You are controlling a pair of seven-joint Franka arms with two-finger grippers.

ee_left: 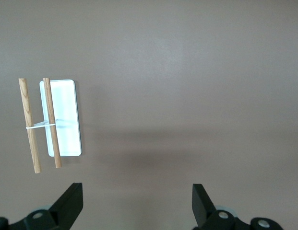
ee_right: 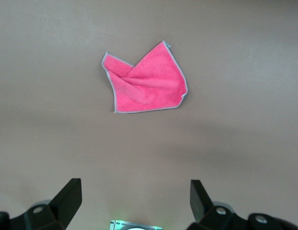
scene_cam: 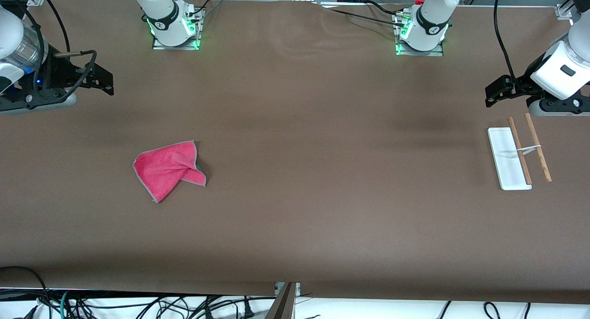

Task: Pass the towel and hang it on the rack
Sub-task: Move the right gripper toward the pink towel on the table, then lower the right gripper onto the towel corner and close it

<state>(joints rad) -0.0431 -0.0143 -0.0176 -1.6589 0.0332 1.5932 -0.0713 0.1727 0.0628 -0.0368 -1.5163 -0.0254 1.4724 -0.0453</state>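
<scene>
The towel (scene_cam: 168, 169) is soft, fuzzy pink cloth with grey stitched edging, lying creased. The surface (scene_cam: 313, 171) under it is a matt brown covering, faintly wrinkled. On that surface the rack (scene_cam: 518, 155) has a smooth white base, seemingly plastic, two bare light-brown wooden rods and a thin pale metal link.

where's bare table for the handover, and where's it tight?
Widest bare patch: mid-table, between the towel toward the right arm's end and the rack toward the left arm's end. Also bare: the strip nearer the front camera than both. Tightest: the rack's corner, where the open left gripper hovers. The open right gripper waits at its end.
</scene>
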